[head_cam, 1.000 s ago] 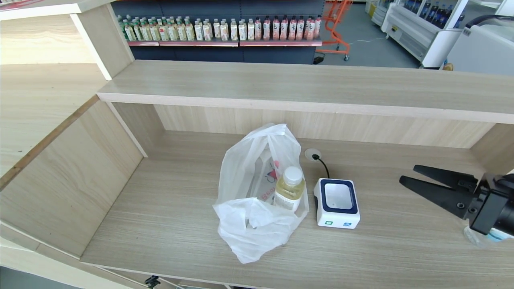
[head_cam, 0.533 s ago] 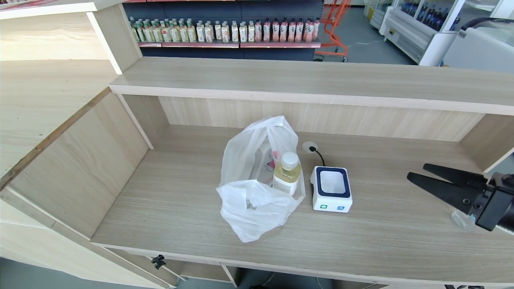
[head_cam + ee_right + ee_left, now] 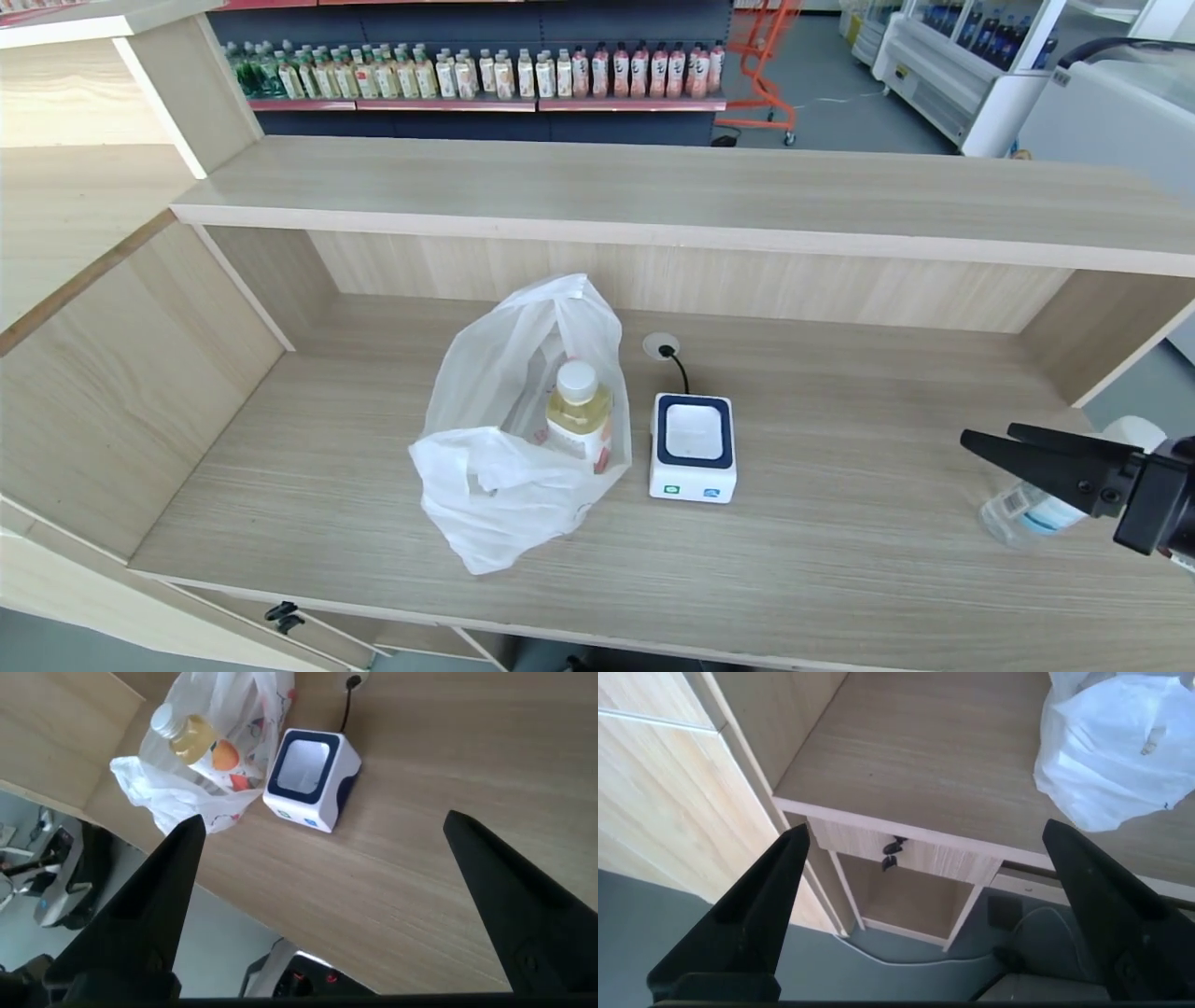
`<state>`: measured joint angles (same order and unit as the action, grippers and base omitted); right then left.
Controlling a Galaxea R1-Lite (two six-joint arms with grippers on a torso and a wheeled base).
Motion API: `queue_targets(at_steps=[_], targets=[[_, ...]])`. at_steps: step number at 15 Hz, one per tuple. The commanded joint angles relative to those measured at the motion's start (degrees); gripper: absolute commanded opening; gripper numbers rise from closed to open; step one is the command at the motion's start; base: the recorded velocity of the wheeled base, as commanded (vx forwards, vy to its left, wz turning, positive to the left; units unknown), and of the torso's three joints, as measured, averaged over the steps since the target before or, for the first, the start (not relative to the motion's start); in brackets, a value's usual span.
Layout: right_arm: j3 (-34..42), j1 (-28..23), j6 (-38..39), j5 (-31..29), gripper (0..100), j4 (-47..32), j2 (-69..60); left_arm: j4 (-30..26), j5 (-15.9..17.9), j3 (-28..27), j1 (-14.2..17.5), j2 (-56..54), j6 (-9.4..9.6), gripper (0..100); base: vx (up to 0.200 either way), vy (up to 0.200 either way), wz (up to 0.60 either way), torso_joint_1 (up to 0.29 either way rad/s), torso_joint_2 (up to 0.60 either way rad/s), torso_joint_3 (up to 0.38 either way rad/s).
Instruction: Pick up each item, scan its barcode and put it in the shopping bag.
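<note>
Left gripper (image 3: 924, 831) hangs off the near edge of the counter (image 3: 840, 560), well above counter height by the front corner, fingers spread wide and nothing between them. From its wrist cam the bag (image 3: 1120, 747) sits up on the counter past the edge, well apart from it. Right gripper (image 3: 990, 434) is at the robot's right end of the counter, above the surface, pointing left toward the middle, fingers released and empty. Just under and behind it a clear bottle (image 3: 1018, 511) with a blue label stands on the counter near the right edge, partly hidden by the gripper; can't tell if they touch. Mid-counter, the white plastic bag stands open and crumpled with its handles up. A yellow bottle (image 3: 579, 420) with a white cap stands upright inside it, against the bag's right side. Scanner (image 3: 693, 457), a white box with a dark blue frame round its window, sits just beside the bag on the right, window facing up; bag plastic looks to brush it, not sure. A black cable (image 3: 680, 369) runs from the scanner's back to a round hole (image 3: 661, 345) in the counter. Behind that a raised ledge (image 3: 653, 191) spans the counter. Far back there is a shelf row of drinks (image 3: 485, 75), an orange cart (image 3: 761, 84) and white freezers (image 3: 962, 56).
</note>
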<state>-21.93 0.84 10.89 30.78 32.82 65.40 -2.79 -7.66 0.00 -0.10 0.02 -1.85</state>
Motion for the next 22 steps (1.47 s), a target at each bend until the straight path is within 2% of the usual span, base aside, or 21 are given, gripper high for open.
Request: queue_targets(at_steps=[1, 4, 6, 9, 12, 14, 15, 16, 17, 18, 22], targets=[[0.05, 0.04, 0.10, 0.16, 100, -0.56, -1.24, 0.07, 0.01, 0.00, 0.01, -0.02, -0.08, 100, -0.200, -0.200, 0.00, 0.007, 0.00, 0.002], [0.40, 0.39, 0.01, 0.16, 100, -0.65, -1.33, 0.07, 0.10, 0.00, 0.01, -0.02, 0.10, 100, -0.200, -0.200, 0.00, 0.006, 0.01, -0.002], [0.66, 0.30, 0.10, 0.16, 100, -0.65, -1.24, 0.07, 0.10, 0.00, 0.01, -0.02, 0.18, 100, 0.000, 0.000, 0.00, 0.000, 0.00, 0.000], [0.75, 0.39, 0.01, 0.16, 100, -0.65, -0.89, 0.07, 0.10, 0.00, 0.01, -0.02, 0.36, 100, -0.200, 0.000, 0.00, -0.006, 0.00, 0.005], [0.49, 0.30, -0.43, -0.02, 100, -0.74, -0.72, 0.07, 0.10, 0.00, 0.01, -0.02, 0.45, 100, 0.000, 0.000, 0.00, 0.000, 0.00, 0.000], [0.49, -0.93, -5.26, -0.20, 100, -2.23, -0.54, 0.07, 0.10, 0.00, 0.01, -0.02, 0.45, 100, 0.000, 0.000, 0.00, 0.000, 0.00, 0.000], [0.49, -4.18, -11.06, -0.46, 100, -4.34, 0.34, 0.07, 0.10, 0.00, 0.01, -0.02, 0.45, 100, 0.000, 0.000, 0.00, 0.000, 0.00, 0.000], [0.40, -7.96, -17.83, -3.71, 100, -6.01, 1.31, 0.07, 0.10, 0.00, 0.01, -0.02, 0.45, 100, 0.000, 0.000, 0.00, 0.000, 0.00, 0.000], [0.49, -11.56, -22.93, -10.74, 100, -7.24, 2.54, 0.07, 0.10, 0.00, 0.01, -0.02, 0.45, 100, 0.000, 0.000, 0.00, 0.000, 0.00, 0.000], [0.66, -12.88, -24.07, -17.51, 100, -7.94, 3.15, 0.07, 0.10, 0.00, 0.01, -0.02, 0.45, 100, 0.000, 0.000, 0.00, 0.000, 0.00, 0.000], [1.28, -15.26, -23.37, -19.79, 100, -8.56, 5.53, 0.07, 0.10, 0.00, 0.01, -0.02, 0.45, 100, 0.000, 0.000, 0.00, 0.000, 0.00, 0.000]])
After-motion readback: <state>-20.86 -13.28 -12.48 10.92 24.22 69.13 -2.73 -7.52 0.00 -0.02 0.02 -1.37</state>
